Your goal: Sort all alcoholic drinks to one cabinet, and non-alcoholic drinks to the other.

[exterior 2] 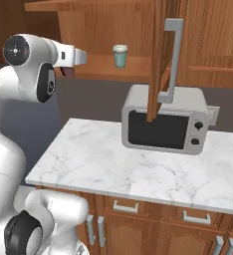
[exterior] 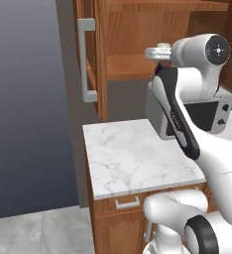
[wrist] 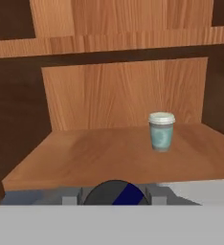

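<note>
The teal cup [wrist: 161, 131] with its whitish lid stands upright on the lower shelf [wrist: 99, 155] of the open upper cabinet, above the microwave [exterior 2: 164, 119]. The gripper [wrist: 115, 192] is closed on a short dark purple bottle [wrist: 116, 193] (held just before the shelf edge).

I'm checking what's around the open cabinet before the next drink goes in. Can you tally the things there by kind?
Cups: 1, pale teal cup with whitish lid, on the cabinet shelf
Bottles: 1, dark bottle top, seen from above at the pincer
Microwaves: 1, microwave on the counter
Total: 3
</note>
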